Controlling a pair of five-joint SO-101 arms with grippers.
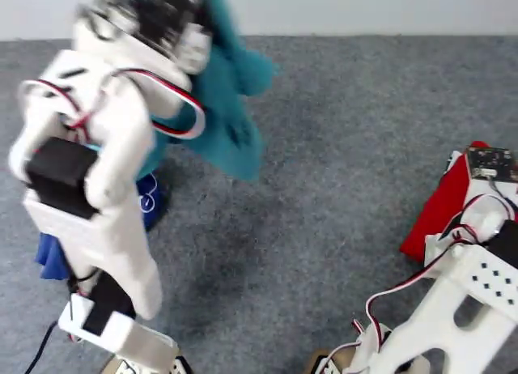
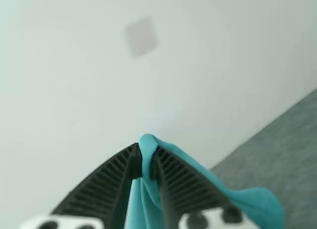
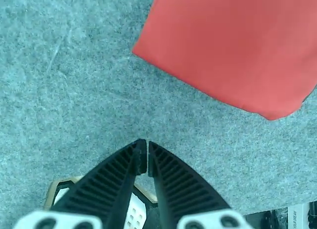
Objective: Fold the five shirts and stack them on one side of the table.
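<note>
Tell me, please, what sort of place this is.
Probably a robotics test bench indoors: a grey felt-covered table by a plain white wall, with the left gripper holding a teal shirt.

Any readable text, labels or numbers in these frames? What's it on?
None readable.
White print on the blue cloth shirt: too blurred.
Markings on the dark circuit board: too small.
Small white label past the grey felt table: too small.

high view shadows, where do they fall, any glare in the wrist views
High view: soft shadow on the mat beside the left arm. Right wrist view: shadow along the red shirt's edge, no glare. Left wrist view: evenly lit wall, no glare.
</note>
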